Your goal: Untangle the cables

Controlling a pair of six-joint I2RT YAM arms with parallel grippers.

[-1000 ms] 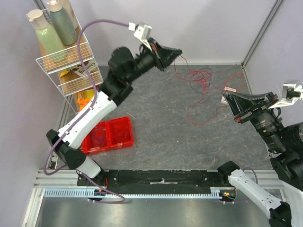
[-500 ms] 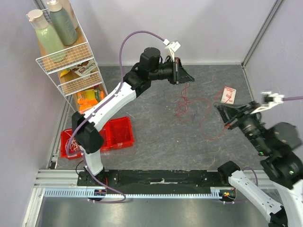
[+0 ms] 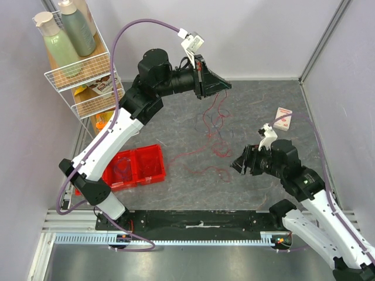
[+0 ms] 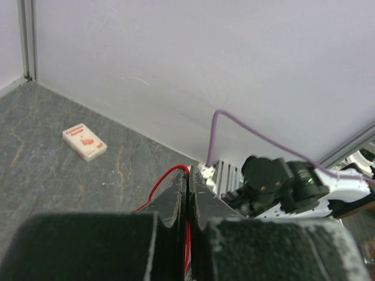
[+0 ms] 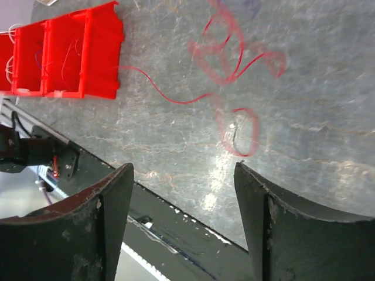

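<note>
**Robot body.** The left arm (image 3: 111, 140) and right arm (image 3: 310, 228) are built of white links joined by black cylindrical joints. A lilac hose (image 3: 143, 21) is run along the left arm to a white connector (image 3: 192, 41). The right gripper (image 5: 183, 170) is fitted with black, rough-surfaced fingers (image 5: 108, 228).

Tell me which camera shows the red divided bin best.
Top external: the red divided bin shows in large part, much of its left side under the left arm. Right wrist crops the bin at the frame's edge. Left wrist misses it.
</note>
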